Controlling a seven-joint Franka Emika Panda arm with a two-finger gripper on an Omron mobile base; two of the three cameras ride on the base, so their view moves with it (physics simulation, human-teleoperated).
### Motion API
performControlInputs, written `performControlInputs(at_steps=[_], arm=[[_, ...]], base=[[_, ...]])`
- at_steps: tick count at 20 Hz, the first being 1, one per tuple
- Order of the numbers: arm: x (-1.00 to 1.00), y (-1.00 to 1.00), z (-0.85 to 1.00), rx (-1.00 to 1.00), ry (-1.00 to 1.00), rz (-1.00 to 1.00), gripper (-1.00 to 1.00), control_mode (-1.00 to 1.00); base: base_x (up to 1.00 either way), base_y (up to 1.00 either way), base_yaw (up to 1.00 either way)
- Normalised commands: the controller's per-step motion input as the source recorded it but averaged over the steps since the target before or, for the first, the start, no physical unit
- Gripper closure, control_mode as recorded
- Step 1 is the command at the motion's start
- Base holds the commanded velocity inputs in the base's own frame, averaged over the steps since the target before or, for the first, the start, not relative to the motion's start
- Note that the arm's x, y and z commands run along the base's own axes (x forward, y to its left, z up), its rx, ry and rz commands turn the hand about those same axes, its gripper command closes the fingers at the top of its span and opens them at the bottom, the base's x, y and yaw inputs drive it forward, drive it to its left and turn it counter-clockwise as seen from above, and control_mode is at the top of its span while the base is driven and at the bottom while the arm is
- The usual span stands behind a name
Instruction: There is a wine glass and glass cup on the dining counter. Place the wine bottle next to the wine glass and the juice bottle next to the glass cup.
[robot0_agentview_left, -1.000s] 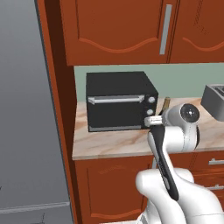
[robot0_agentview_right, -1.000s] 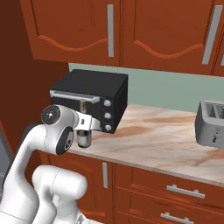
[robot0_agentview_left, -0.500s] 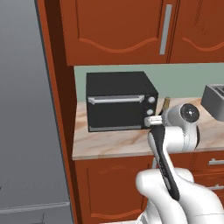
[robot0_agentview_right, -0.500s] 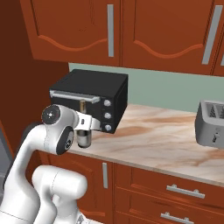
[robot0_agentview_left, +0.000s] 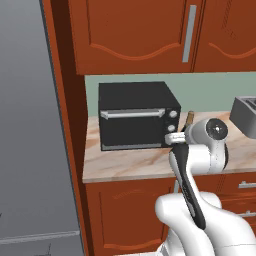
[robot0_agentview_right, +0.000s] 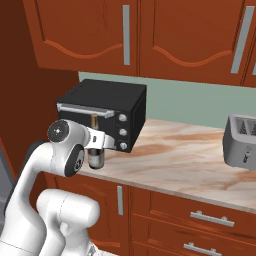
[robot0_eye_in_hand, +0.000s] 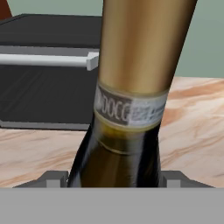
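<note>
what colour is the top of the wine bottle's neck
Golden brown foil on the wine bottle, clearest in the hand view.

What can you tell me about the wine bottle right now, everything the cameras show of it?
The wine bottle stands upright and close in the hand view: dark, glossy glass shoulders, a long neck wrapped in brownish-gold foil, and a pale band with small print around the neck's base. The two fingers sit on either side of its shoulders. Behind it are the black toaster oven and the marble counter. In the left base view its brown top pokes up behind the arm.

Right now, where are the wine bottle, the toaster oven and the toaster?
wine bottle (robot0_eye_in_hand: 140, 57), hand view, brownish foil on the neck.
toaster oven (robot0_agentview_left: 132, 125), left base view, front door.
toaster (robot0_agentview_right: 241, 142), right base view, front face.
</note>
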Motion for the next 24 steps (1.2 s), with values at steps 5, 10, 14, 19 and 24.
performControlInputs(at_steps=[5,10,14,19,24], arm=[[0.0,0.0,0.0,0.0,0.0,0.0,1.0,1.0],[0.0,0.0,0.0,0.0,0.0,0.0,1.0,1.0],[0.0,0.0,0.0,0.0,0.0,0.0,1.0,1.0],[0.0,0.0,0.0,0.0,0.0,0.0,1.0,1.0],[0.0,0.0,0.0,0.0,0.0,0.0,1.0,1.0]], base=[[-0.46,0.17,0.06],[-0.74,0.06,0.0],[-0.78,0.07,0.0],[-0.71,0.08,0.0],[-0.44,0.13,0.47]])
